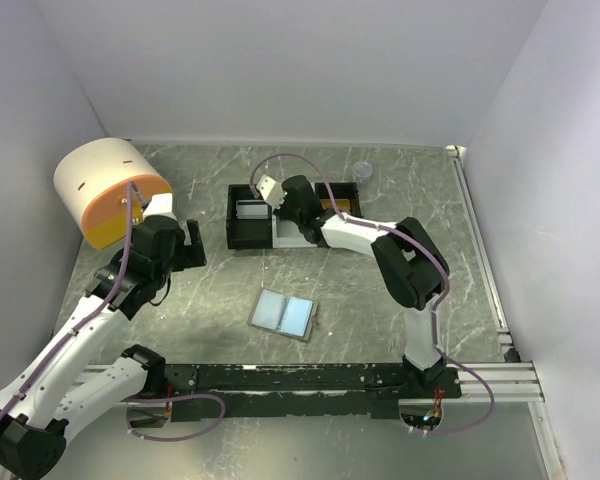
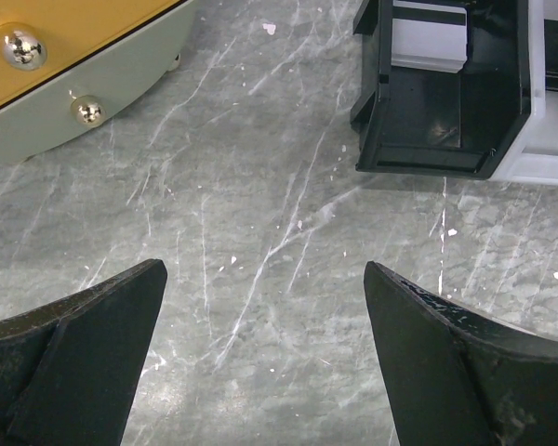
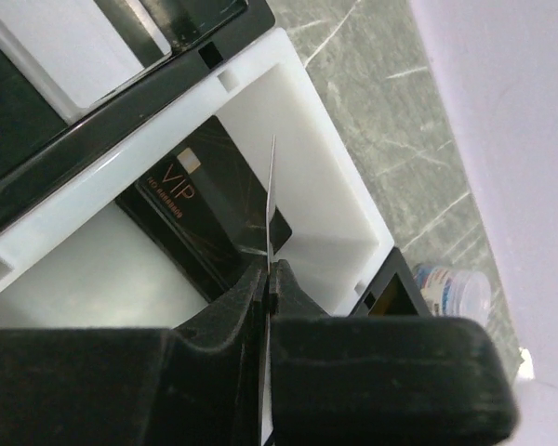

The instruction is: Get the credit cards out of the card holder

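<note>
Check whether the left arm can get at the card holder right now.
Probably yes. The left claw is open and empty, only bare table lies between it and the card holder, and the right claw is off over the tray, shut on a card.

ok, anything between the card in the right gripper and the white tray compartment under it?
Nothing visible. The right gripper holds the card edge-on over the white compartment, with open space beneath. A black VIP card lies flat on its floor and probably won't block a drop.
</note>
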You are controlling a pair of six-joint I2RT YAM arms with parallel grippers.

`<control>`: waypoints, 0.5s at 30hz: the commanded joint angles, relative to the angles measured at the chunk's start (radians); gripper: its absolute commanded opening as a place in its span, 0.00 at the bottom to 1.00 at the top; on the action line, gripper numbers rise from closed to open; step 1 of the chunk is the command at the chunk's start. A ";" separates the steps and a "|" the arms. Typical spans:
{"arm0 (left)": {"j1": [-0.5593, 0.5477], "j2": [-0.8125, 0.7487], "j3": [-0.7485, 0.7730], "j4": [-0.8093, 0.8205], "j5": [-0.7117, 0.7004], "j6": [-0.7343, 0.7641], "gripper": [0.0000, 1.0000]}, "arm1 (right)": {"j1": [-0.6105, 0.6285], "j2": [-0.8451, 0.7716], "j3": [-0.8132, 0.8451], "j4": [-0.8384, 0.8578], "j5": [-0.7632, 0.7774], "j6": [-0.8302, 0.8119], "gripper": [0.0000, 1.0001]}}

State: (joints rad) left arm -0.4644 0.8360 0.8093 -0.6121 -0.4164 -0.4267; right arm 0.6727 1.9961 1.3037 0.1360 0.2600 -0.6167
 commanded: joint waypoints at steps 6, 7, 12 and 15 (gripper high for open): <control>-0.002 -0.004 0.008 0.008 -0.002 0.012 1.00 | -0.011 0.140 0.107 0.054 0.048 -0.186 0.00; -0.001 -0.003 0.009 0.008 -0.001 0.012 1.00 | -0.012 0.152 0.116 0.046 0.044 -0.200 0.00; -0.002 0.004 0.007 0.009 0.003 0.015 1.00 | -0.013 0.195 0.142 0.010 0.045 -0.217 0.04; -0.001 0.010 0.008 0.011 0.010 0.018 0.99 | -0.018 0.184 0.147 -0.057 0.004 -0.185 0.21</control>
State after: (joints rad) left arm -0.4644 0.8398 0.8093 -0.6113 -0.4149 -0.4255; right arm 0.6689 2.1750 1.4273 0.1486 0.2863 -0.8104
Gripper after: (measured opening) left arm 0.996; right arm 0.078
